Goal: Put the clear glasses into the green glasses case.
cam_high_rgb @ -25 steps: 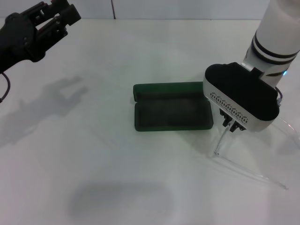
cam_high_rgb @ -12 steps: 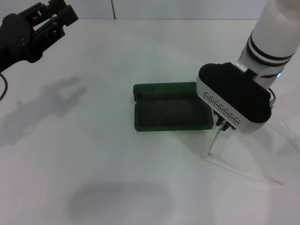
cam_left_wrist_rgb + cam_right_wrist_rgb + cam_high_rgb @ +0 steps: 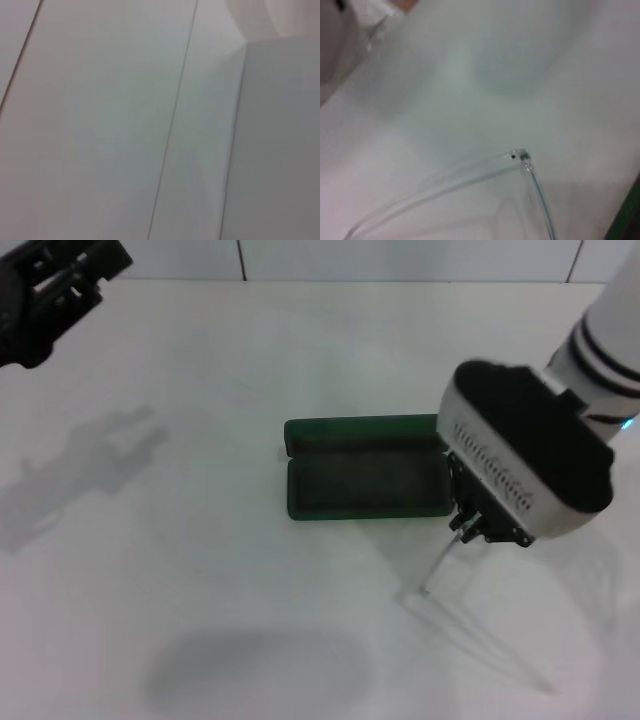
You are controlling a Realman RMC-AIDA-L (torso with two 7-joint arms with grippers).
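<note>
Your right gripper (image 3: 487, 530) hangs just off the right end of the green glasses case (image 3: 366, 480), jaws clamped on the clear glasses (image 3: 440, 560). Their thin transparent front slants down toward you and to the left, its tip near the white desk (image 3: 200, 570). The case lies open with its long axis left to right, lid at the far side, dark matte lining, rounded corners. Your left gripper (image 3: 60, 275) sits high at the far left; its jaws are partly open.
</note>
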